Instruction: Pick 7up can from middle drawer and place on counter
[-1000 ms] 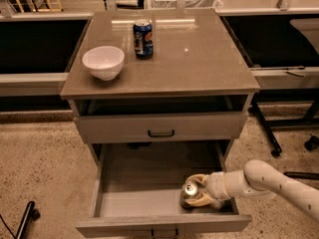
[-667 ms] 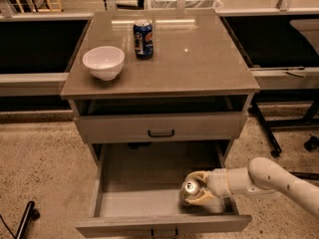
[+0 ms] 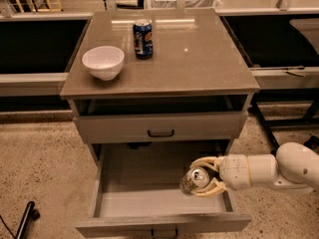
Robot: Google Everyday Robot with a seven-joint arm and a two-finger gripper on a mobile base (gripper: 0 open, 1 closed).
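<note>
The 7up can (image 3: 196, 179), pale with a shiny silver top, lies tilted between the fingers of my gripper (image 3: 200, 178). The gripper is shut on it over the right side of the open middle drawer (image 3: 139, 188). One finger (image 3: 203, 162) curves above the can and the other below it. My white arm (image 3: 269, 171) reaches in from the right. The can appears well above the drawer floor. The glossy grey-brown counter (image 3: 194, 59) tops the cabinet above.
A dark blue can (image 3: 143, 38) and a white bowl (image 3: 103, 61) stand on the counter's left half. The drawer above (image 3: 160, 128) is shut, with a dark handle. Dark shelves flank the cabinet, and a chair base stands at right.
The gripper with the 7up can has moved well up from the drawer floor. Nothing on the counter has moved.
</note>
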